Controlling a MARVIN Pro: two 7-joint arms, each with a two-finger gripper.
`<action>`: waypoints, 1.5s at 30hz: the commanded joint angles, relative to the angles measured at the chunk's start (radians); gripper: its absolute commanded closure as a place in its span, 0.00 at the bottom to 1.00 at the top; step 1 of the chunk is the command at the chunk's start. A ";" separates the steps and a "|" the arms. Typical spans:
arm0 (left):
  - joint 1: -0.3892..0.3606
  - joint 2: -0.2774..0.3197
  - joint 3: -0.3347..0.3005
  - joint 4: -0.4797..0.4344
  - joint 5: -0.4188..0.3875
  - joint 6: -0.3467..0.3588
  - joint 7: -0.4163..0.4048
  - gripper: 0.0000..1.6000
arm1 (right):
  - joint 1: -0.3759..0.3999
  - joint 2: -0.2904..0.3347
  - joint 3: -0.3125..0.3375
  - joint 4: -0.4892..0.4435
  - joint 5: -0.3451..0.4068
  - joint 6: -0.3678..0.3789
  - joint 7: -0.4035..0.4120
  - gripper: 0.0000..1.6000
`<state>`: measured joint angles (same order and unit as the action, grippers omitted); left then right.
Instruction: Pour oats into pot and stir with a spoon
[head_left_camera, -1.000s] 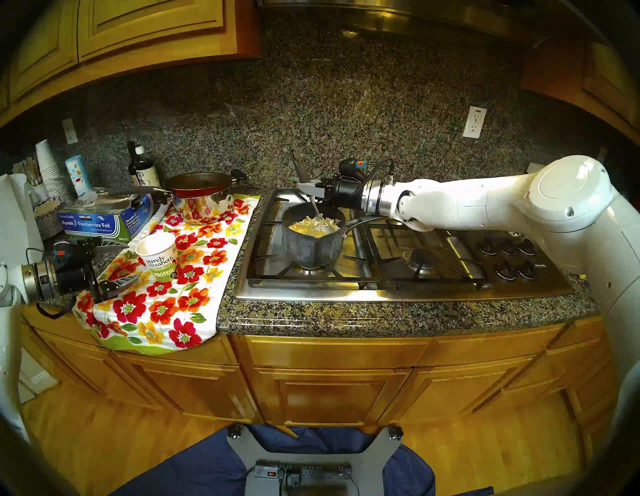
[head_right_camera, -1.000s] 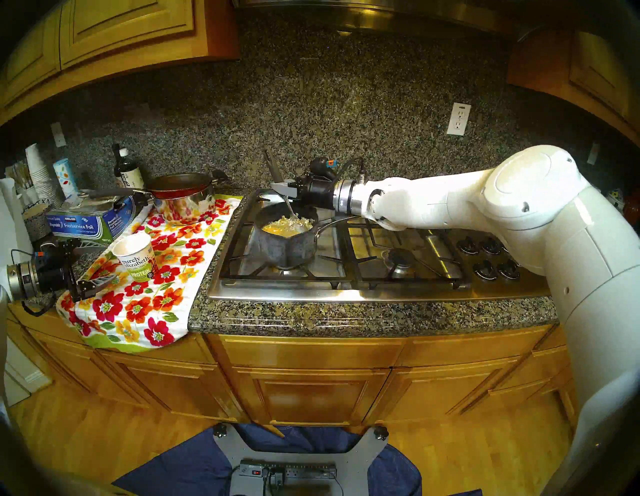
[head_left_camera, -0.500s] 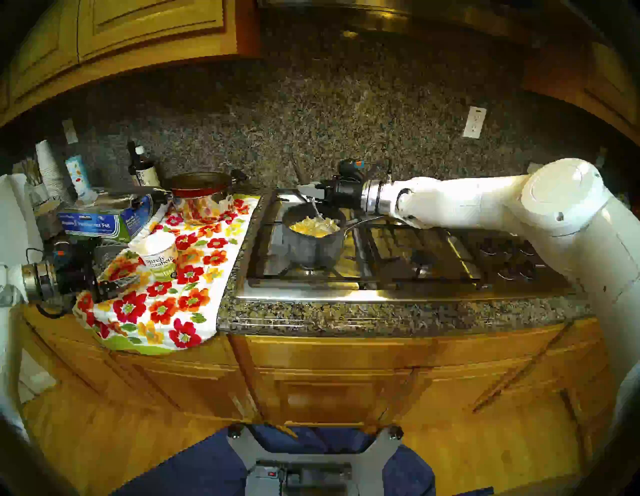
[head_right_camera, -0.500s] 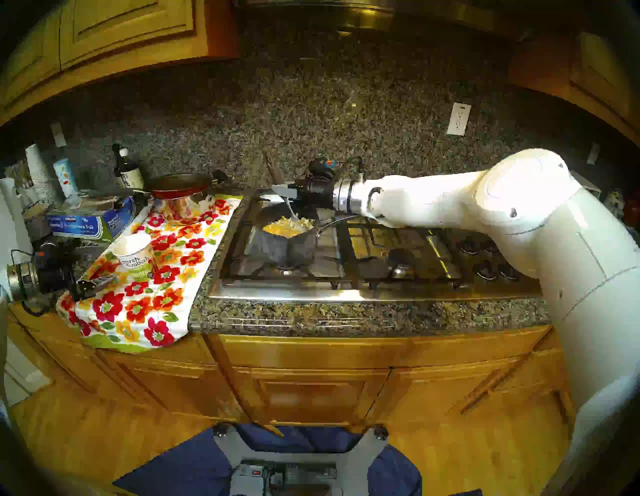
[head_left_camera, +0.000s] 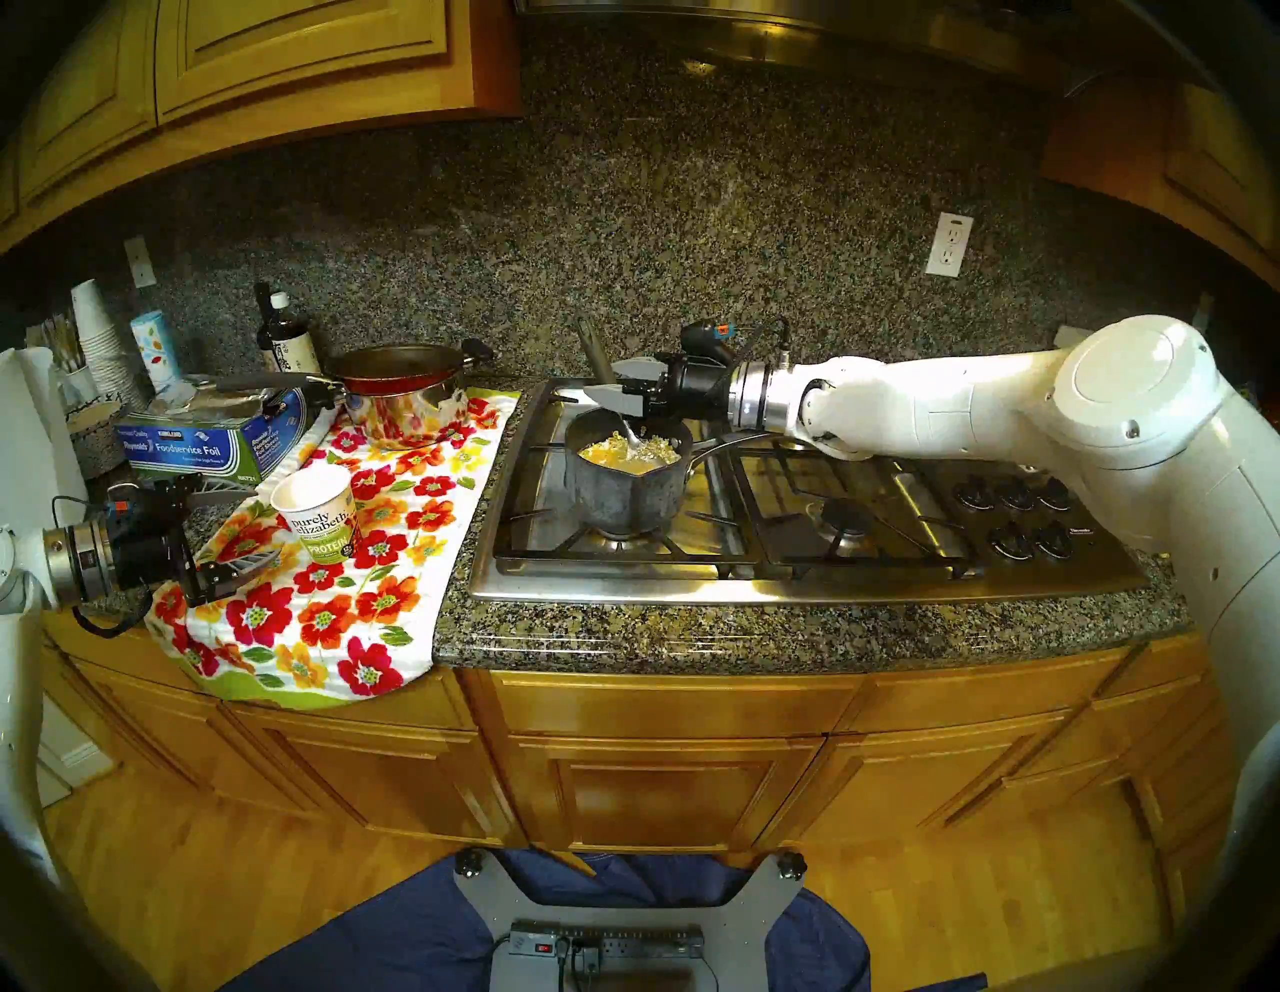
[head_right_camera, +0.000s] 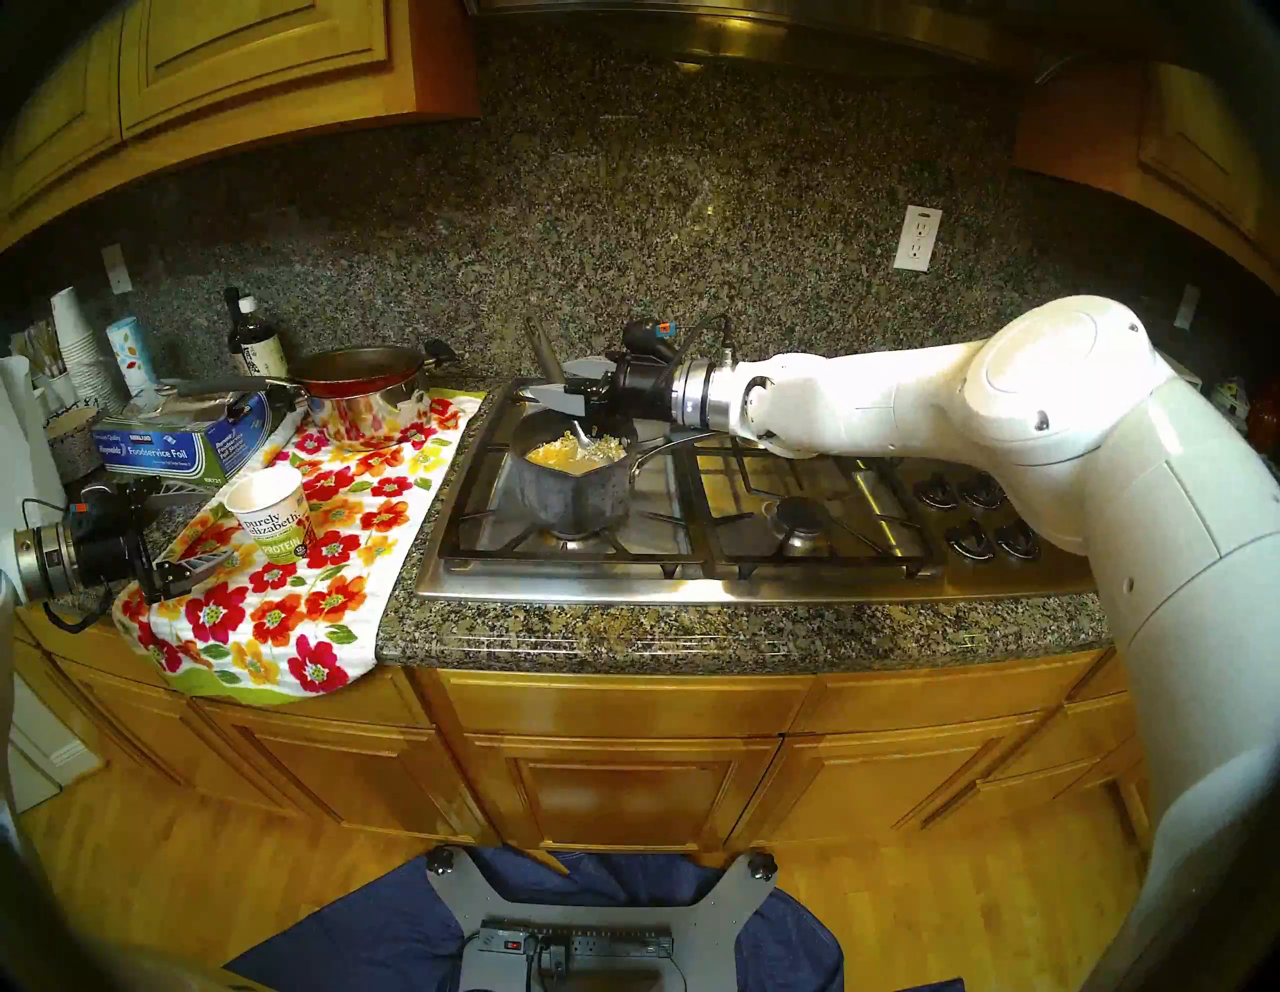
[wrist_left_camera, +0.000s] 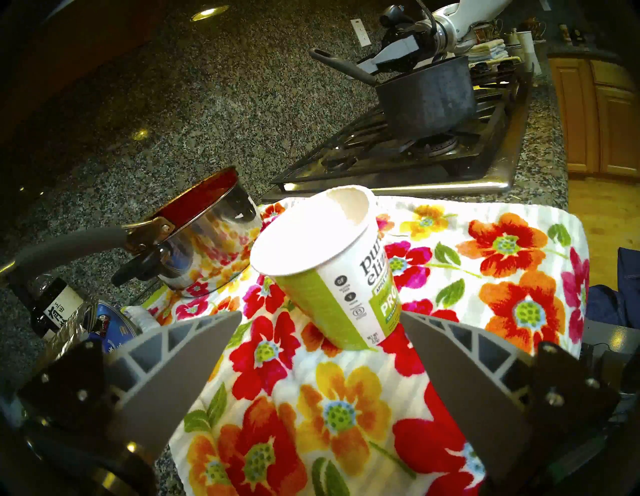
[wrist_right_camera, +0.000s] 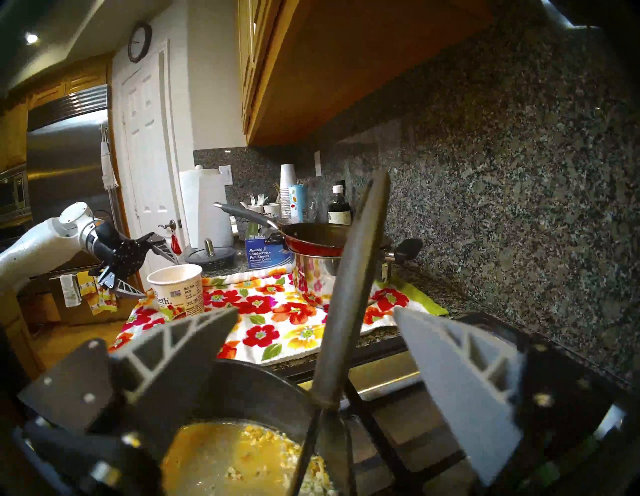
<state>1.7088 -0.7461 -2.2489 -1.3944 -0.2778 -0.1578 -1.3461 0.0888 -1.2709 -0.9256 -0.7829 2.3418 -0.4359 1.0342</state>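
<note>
- Head stereo left: the pot sits on the stove's left burner, centre of frame, with wet oats inside. The spoon leans in it, handle pointing to the upper left. The right gripper hangs level above the far rim with its fingers parted around the handle. At lower left the left gripper is spread wide beside the empty cup on the floral towel
- Head stereo right: much the same. The spoon's bowl is down in the oats and the handle crosses the right fingers
- Left wrist: both fingers stand wide apart at the bottom corners, pinching nothing. The cup stands upright just ahead of them. A careless forward move could tip it
- Right wrist: the dark handle rises up the middle of the frame between the spread fingers. It seems to touch neither, so only the pot rim props it
- Risk: if the arm pulls away sideways, a finger may clip the handle, lever the spoon out and fling oats onto the burner. The pot's long steel handle also lies right under the wrist, so a dip could shove the pot
</note>
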 joint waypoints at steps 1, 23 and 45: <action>-0.017 0.014 -0.022 -0.014 -0.014 0.001 0.000 0.00 | 0.051 0.032 -0.001 -0.036 -0.006 -0.015 -0.004 0.00; -0.017 0.014 -0.021 -0.014 -0.013 0.000 0.001 0.00 | 0.121 0.074 -0.004 -0.089 0.000 -0.014 -0.011 0.00; -0.017 0.014 -0.021 -0.014 -0.013 0.001 0.001 0.00 | 0.160 0.156 -0.007 -0.122 0.021 0.001 -0.031 0.00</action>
<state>1.7088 -0.7461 -2.2489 -1.3944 -0.2775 -0.1578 -1.3458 0.1898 -1.1621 -0.9478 -0.9030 2.3454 -0.4356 1.0104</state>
